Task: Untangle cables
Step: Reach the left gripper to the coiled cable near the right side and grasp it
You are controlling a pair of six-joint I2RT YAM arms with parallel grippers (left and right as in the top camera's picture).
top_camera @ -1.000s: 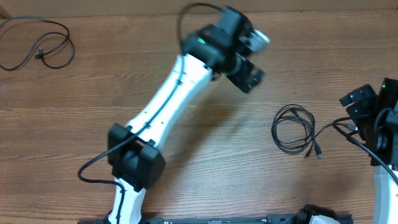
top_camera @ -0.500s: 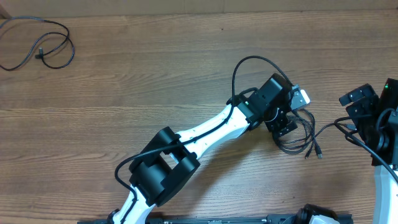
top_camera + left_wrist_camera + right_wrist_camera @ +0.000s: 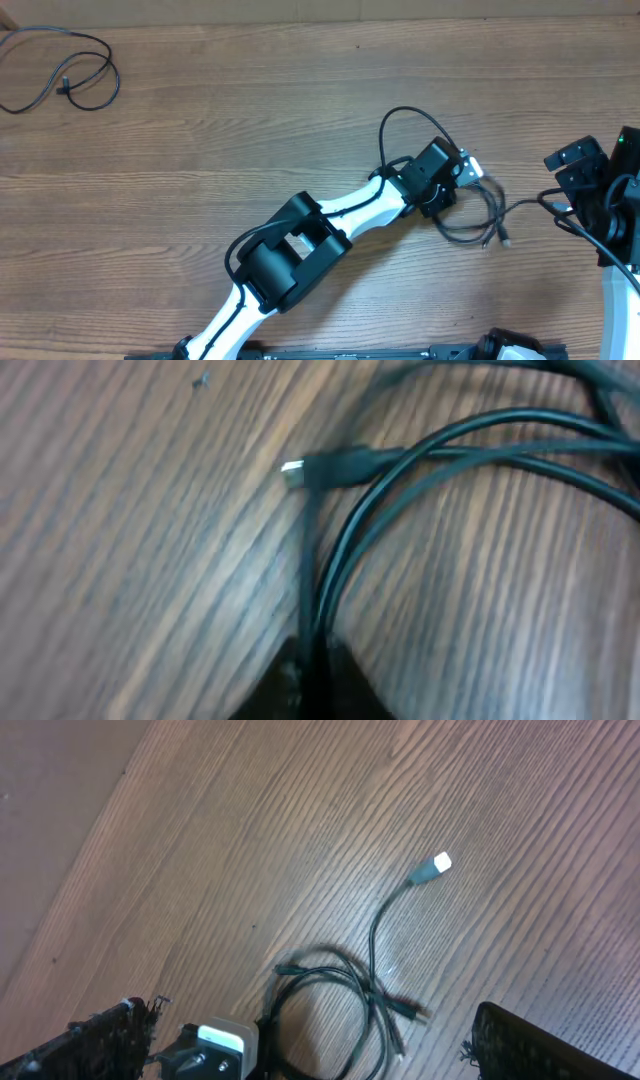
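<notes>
A small coil of thin black cables (image 3: 466, 237) lies right of centre on the wooden table. In the right wrist view, this coil (image 3: 345, 982) has one strand running up to a white plug (image 3: 441, 864). My left gripper (image 3: 452, 188) is down at the coil's left edge. In the left wrist view it (image 3: 310, 660) is shut on black strands, just below a silver-tipped plug (image 3: 296, 472). My right gripper (image 3: 310, 1032) hangs open above the coil, holding nothing. It sits near the right edge (image 3: 585, 185) in the overhead view. Another loose black cable (image 3: 110, 72) lies at the far left.
The left arm (image 3: 300, 250) stretches diagonally from the front edge to the coil. The right arm's own thicker black cable (image 3: 525, 203) trails toward the coil. Bare wooden tabletop (image 3: 200, 140) spans the middle and back.
My left arm swung from the back centre over to the coil and came down on it. Its jaws closed on the strands, and the coil shifted slightly. The right arm stayed still.
</notes>
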